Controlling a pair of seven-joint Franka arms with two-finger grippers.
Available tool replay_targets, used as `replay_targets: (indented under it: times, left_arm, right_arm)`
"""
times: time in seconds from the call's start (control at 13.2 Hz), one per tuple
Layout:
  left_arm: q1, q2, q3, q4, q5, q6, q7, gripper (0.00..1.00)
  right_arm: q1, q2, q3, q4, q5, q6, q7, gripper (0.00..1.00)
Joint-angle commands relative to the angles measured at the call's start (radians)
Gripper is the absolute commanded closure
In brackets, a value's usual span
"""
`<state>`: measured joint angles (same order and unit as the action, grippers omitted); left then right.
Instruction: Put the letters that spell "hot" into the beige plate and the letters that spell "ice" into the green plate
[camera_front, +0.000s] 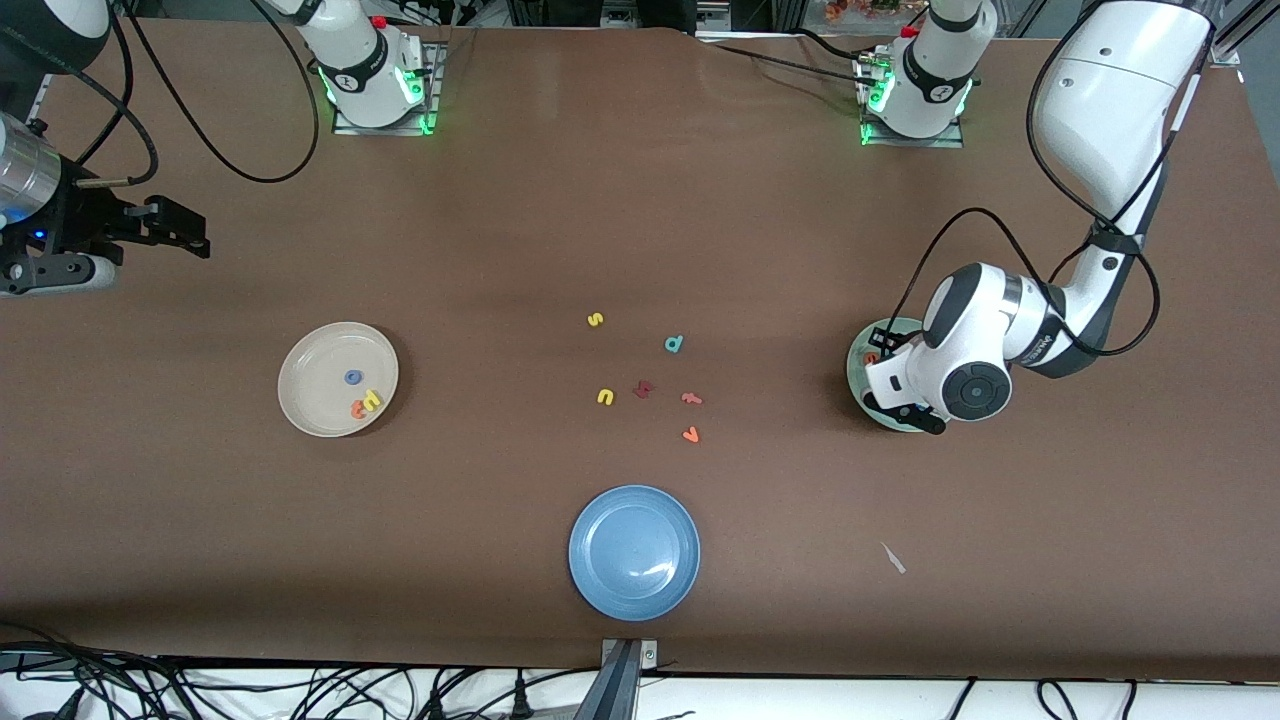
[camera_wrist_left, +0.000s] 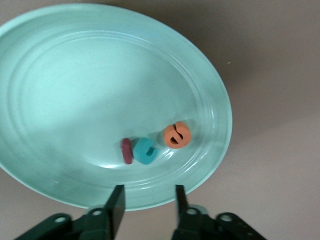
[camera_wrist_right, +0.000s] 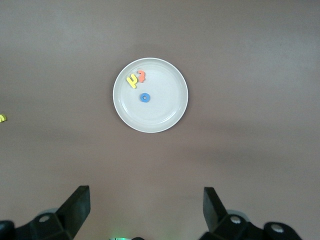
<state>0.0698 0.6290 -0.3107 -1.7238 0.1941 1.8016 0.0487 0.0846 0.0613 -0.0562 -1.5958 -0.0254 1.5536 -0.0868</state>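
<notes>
Two robot arms at a brown table. The left gripper (camera_wrist_left: 146, 205) hangs low over the rim of the green plate (camera_wrist_left: 55, 90) at the left arm's end of the table, its fingers parted with nothing between them. Inside that plate lie the dark red "i" (camera_wrist_left: 127, 151), teal "c" (camera_wrist_left: 145, 151) and orange "e" (camera_wrist_left: 177, 135), close together; in the left wrist view they sit at about twelve o'clock from the fingertips, the "i" with its long axis running away from them. The right gripper (camera_wrist_right: 145, 210) waits high, wide open and empty, toward the right arm's end. The beige plate (camera_front: 310, 405) holds the yellow "h" (camera_front: 372, 400), blue "o" (camera_front: 352, 377) and orange "t" (camera_front: 357, 408). Both words look sorted, so only lifting clear seems left
</notes>
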Motion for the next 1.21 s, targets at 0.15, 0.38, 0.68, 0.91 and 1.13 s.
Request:
replay_targets:
  times: [0.15, 0.38, 0.68, 0.91, 1.13]
  left_arm:
    - [0.01, -0.046, -0.019, 0.029, 0.013, -0.015, 0.025, 0.0]
    - [0.004, -0.116, -0.043, 0.061, -0.031, -0.042, 0.007, 0.0]
    - [0.004, -0.164, -0.045, 0.284, -0.082, -0.275, 0.006, 0.0]
    - [0.005, -0.176, -0.033, 0.456, -0.082, -0.448, 0.019, 0.0]
    - [-0.011, -0.274, 0.037, 0.443, -0.079, -0.354, 0.019, 0.0]
  right_arm:
    - [-0.011, 0.012, -0.001, 0.034, 0.01, -0.024, 0.074, 0.0]
    - [-0.003, 0.012, 0.002, 0.034, 0.005, -0.021, 0.081, 0.0]
    - [-0.009, 0.012, -0.001, 0.034, 0.009, -0.013, 0.082, 0.0]
    - [-0.011, 0.012, -0.001, 0.034, 0.009, -0.01, 0.084, 0.0]
    - [-0.011, 0.012, -0.001, 0.034, 0.009, -0.01, 0.091, 0.0]
